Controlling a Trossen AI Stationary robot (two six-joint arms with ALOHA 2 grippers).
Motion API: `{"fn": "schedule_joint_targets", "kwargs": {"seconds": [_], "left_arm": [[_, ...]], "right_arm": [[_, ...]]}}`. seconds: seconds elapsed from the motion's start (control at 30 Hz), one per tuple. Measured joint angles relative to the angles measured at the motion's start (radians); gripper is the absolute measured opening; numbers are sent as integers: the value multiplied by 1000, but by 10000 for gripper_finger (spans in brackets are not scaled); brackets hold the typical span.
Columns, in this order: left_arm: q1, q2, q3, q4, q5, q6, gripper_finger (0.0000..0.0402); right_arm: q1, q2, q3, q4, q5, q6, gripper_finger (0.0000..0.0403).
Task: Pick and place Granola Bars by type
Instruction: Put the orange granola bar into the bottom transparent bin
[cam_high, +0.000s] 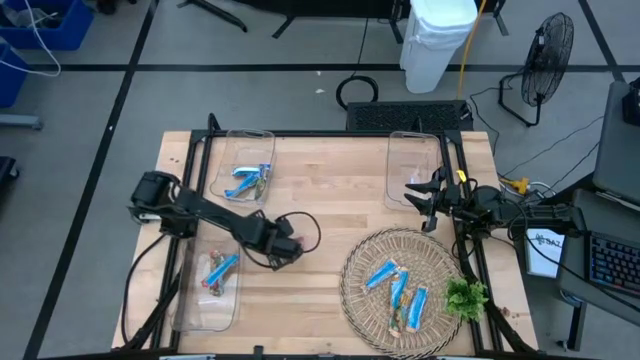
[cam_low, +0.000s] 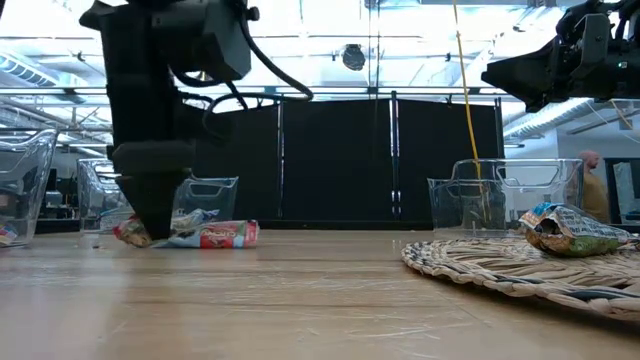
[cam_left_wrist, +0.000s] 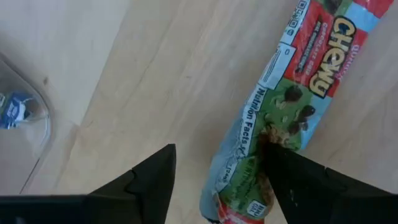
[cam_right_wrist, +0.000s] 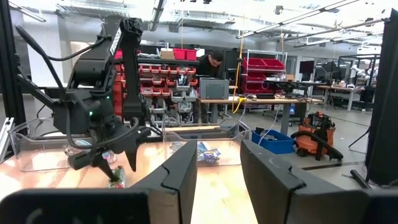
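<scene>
Sorting is partly done — bars are seen in two clear bins (cam_high: 248, 150), several are left on the wicker mat (cam_high: 360, 295). The left gripper (cam_high: 290, 250) is lowered over a red-green bar (cam_left_wrist: 280, 118) on the tabletop (cam_high: 320, 190), fingers spread, nothing grasped. The right gripper (cam_high: 425, 197) waits with fingers parted.

Cut off and covered

The red-and-green bar (cam_left_wrist: 280, 118) runs off the left wrist view's edge; one dark fingertip (cam_left_wrist: 298, 180) covers its near end.

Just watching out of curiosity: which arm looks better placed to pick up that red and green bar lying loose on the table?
The left. Its pincer is open right over the Chewy granola bar on the wooden table. The right pincer waits, open, over by the empty clear bin.
</scene>
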Motion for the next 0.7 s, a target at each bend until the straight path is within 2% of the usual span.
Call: {"fn": "schedule_joint_targets", "kwargs": {"seconds": [0.17,0.3,0.43,0.6,0.7], "left_arm": [[2,10,-4,50,11,62,248],[1,-8,-5,66,38,40,225],[-2,-20,-6,77,98,34,160],[-2,-23,-5,90,135,73,31],[-2,-30,-3,83,121,71,17]], "right_arm": [[0,0,0,0,0,0,114],[0,0,0,0,0,0,114],[0,0,0,-1,0,0,114],[0,0,0,0,0,0,114],[0,0,0,0,0,0,114]]}}
